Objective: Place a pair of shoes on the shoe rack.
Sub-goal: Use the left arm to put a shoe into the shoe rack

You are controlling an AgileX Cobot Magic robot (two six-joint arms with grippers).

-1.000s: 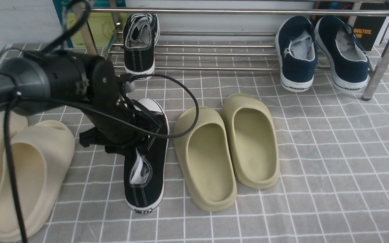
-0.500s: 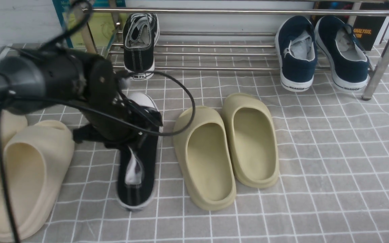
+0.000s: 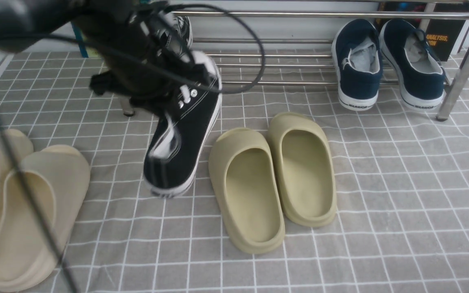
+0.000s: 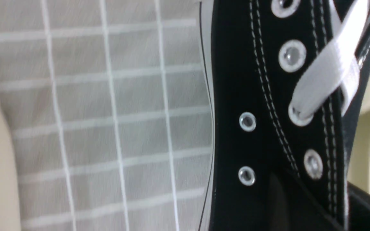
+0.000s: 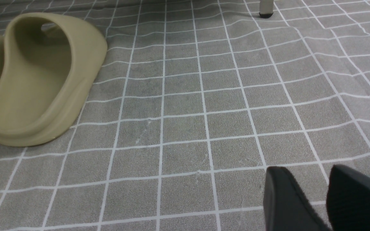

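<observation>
Black sneaker shows white laces, silver eyelets.

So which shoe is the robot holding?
Find the steel rack along the back. Before its left end, the left gripper holds a tilted sneaker. It is black with white laces, unlike the navy pair and the foam slides.

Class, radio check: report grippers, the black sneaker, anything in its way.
Left gripper shut on black sneaker, toe tipped up toward rack. Right gripper nearly shut, empty. Olive slides beside, not blocking.
</observation>
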